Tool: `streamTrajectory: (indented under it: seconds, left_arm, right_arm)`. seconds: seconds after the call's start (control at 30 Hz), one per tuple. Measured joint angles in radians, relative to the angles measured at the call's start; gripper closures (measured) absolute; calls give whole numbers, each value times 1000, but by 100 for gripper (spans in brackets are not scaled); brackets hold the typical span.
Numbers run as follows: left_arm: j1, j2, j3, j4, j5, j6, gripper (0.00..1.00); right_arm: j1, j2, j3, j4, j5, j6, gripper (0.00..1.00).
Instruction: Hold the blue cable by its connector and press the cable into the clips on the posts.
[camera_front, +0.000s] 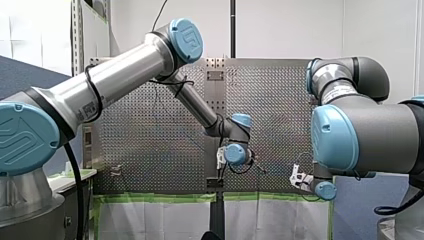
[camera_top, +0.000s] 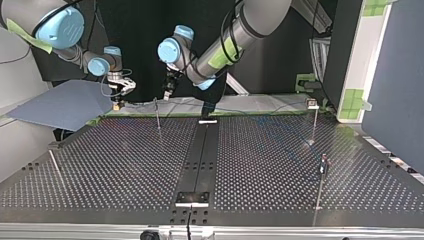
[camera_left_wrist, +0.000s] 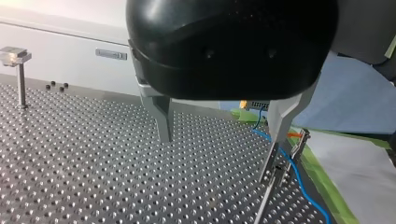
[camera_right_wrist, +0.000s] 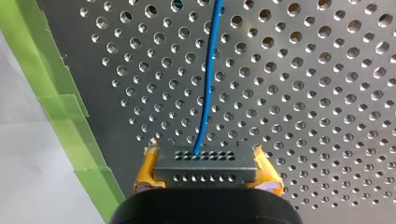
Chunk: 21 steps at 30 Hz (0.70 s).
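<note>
Left gripper (camera_left_wrist: 223, 139): fingers (camera_left_wrist: 163, 116) apart, empty, above bench (camera_left_wrist: 93, 154). Post (camera_left_wrist: 262, 207) with clip (camera_left_wrist: 301, 141) just beside one finger; blue cable (camera_left_wrist: 306, 196) passes it, seating unclear. Right gripper (camera_right_wrist: 206, 179): clamped on connector (camera_right_wrist: 205, 165), cable leading ahead. Step, I judge: first clip. Next: press cable down into clip.

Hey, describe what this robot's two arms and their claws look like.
The left arm is silver tubing with light blue joint caps bearing a raised logo, a black cable looped around it. The right arm looks darker grey, also blue-capped. The left claw has a black housing and metal fingers; the right claw has yellow pads.
</note>
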Motion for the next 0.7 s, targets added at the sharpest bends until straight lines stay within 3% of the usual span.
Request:
streamTrajectory:
  seconds: [0.2, 0.4, 0.7]
  left_arm:
    - [5, 46, -46, -44, -7, -20, 0]
    - [15, 96, -96, -95, -43, -49, 0]
    - [22, 178, -178, -177, -55, -52, 0]
  right_arm:
    - [5, 0, 0, 1, 0, 3, 100]
    - [7, 1, 0, -1, 0, 15, 100]
    - [9, 1, 0, -1, 0, 21, 100]
